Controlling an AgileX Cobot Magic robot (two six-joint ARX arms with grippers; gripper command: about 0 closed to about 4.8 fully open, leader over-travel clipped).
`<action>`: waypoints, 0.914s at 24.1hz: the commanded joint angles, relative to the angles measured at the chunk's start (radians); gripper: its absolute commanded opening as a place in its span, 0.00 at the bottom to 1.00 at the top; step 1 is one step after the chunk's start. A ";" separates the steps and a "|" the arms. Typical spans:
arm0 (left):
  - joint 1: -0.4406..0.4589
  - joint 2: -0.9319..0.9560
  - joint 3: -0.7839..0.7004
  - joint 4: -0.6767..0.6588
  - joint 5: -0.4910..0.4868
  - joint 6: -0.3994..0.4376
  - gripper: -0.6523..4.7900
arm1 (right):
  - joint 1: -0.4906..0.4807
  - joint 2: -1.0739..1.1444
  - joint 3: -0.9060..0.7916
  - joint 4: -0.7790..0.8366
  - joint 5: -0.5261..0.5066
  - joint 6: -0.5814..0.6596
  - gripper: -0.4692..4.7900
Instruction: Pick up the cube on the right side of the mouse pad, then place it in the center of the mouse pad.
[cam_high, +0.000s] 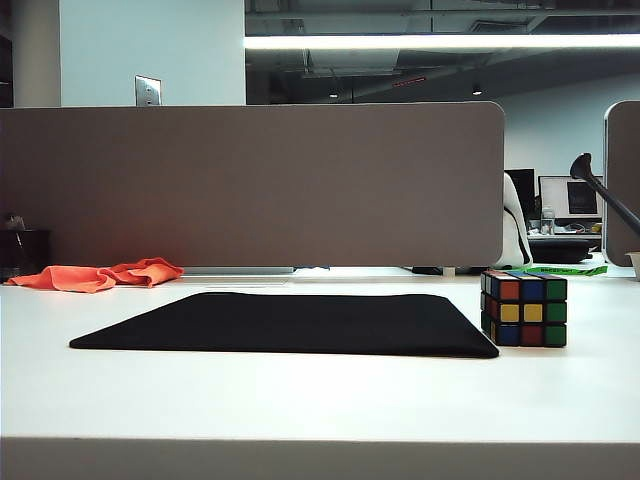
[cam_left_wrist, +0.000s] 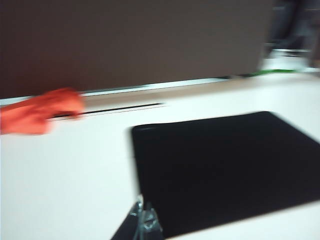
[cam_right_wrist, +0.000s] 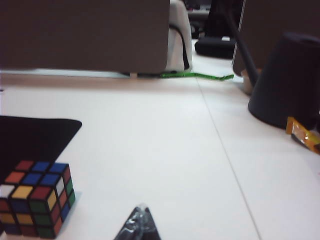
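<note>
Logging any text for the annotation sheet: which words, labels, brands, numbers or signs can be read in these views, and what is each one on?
None can be read.
green strip behind the cube: any print is too small to tell.
orange wrapper by the dark lamp base: blurred, unreadable.
monitor in the background: nothing legible.
mouse pad and orange cloth: no markings show.
</note>
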 joint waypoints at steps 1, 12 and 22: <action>-0.001 0.000 0.003 0.018 0.172 -0.014 0.11 | 0.002 0.003 0.049 0.020 -0.001 -0.011 0.09; -0.008 0.000 0.003 0.018 0.362 -0.063 0.11 | 0.019 0.435 0.330 -0.058 -0.056 -0.081 0.09; -0.011 0.000 0.003 0.017 0.357 -0.071 0.11 | 0.286 1.123 0.767 -0.063 0.136 0.116 0.45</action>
